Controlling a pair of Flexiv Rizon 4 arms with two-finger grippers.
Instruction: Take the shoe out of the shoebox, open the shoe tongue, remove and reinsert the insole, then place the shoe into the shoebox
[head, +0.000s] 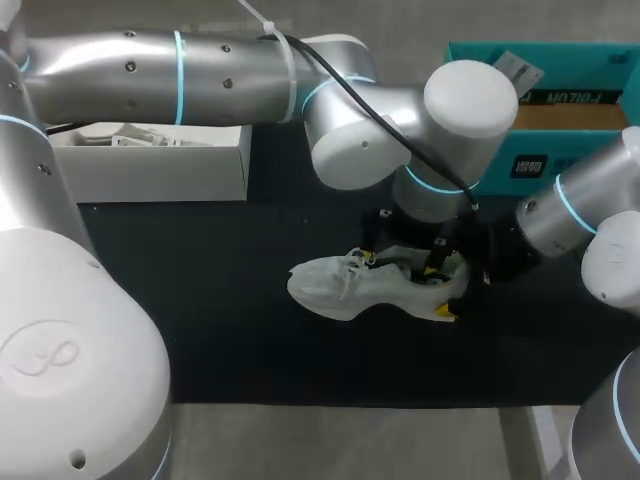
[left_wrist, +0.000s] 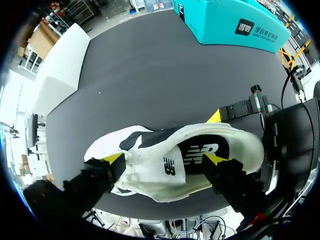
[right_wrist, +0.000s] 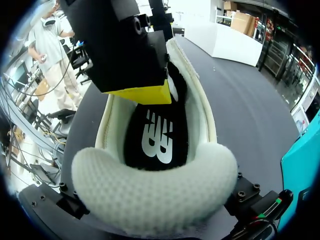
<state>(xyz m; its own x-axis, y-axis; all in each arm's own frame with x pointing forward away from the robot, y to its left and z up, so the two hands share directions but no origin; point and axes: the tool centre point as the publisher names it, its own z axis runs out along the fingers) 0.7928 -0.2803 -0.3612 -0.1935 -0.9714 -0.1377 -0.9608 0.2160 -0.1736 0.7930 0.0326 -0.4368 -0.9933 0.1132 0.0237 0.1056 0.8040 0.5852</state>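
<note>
A white shoe (head: 345, 288) stands upright on the black mat, toe to the left. My left gripper (head: 402, 265) hangs over it, open wide. One yellow fingertip (left_wrist: 215, 159) is inside the opening over the black insole (left_wrist: 202, 150). The other fingertip (left_wrist: 114, 159) rests by the laces, so the tongue (left_wrist: 150, 170) lies between them. My right gripper (head: 455, 290) is shut on the heel (right_wrist: 155, 190), a yellow tip (left_wrist: 215, 117) against each side. In the right wrist view the heel hides its own tips. The teal shoebox (head: 560, 100) stands open at the back right.
A white box (head: 160, 160) sits at the back left of the mat. The black mat (head: 200, 330) lies bare to the left of and in front of the shoe. My left arm (head: 200, 70) spans the back of the table.
</note>
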